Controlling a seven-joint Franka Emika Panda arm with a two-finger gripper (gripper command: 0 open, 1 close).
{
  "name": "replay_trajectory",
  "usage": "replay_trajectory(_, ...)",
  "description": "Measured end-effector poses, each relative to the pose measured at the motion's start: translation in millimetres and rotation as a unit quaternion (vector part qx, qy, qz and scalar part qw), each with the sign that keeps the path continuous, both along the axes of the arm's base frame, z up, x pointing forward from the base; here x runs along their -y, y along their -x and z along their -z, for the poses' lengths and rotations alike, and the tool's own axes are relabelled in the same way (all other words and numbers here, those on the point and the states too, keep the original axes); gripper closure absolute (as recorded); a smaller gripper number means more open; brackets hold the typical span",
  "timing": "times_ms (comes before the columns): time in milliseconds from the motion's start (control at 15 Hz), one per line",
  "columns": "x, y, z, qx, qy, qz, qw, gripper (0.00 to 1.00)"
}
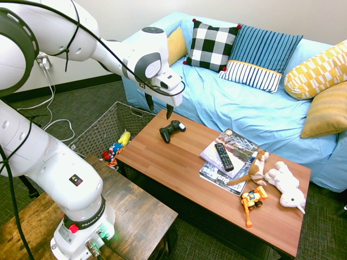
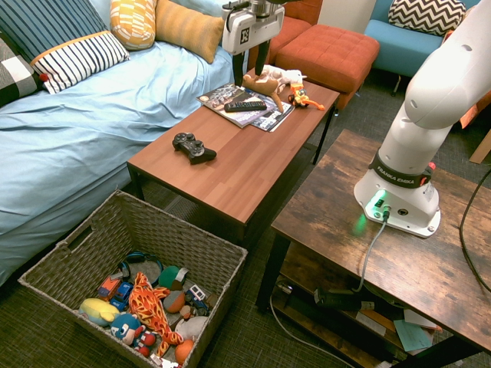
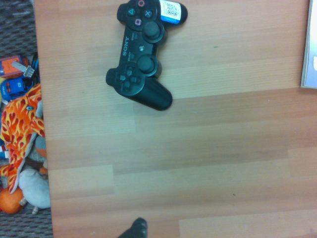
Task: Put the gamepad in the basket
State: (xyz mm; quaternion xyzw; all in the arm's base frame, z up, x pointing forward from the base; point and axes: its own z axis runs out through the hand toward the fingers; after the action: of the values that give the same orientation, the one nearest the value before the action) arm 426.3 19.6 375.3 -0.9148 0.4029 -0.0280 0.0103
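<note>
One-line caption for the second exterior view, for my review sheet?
Open claw hangs above the coffee table, gamepad untouched on the wood, toy-filled basket on the floor beside it.

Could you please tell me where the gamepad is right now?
The gamepad lies on the wooden coffee table, near the end closest to the basket, apart from the magazines and not held by the open gripper.
</note>
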Motion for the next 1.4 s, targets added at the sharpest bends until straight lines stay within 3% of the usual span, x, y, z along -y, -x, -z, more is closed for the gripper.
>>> replay_trajectory(333,-4.3,-12.0,6.8,0.006,-0.001,0.012,1.000,0.00)
replay_trajectory(600,-21.5,-56.1,30.6,0.009,0.006,0.030,0.999,0.00)
replay_trajectory(1000,-57.9,-125.6,99.3,-0.022,0.002,0.043,0.999,0.00)
replay_trajectory(1400,-69.4,-157.6,187.0,-0.054,0.007,0.063,0.997,0.00)
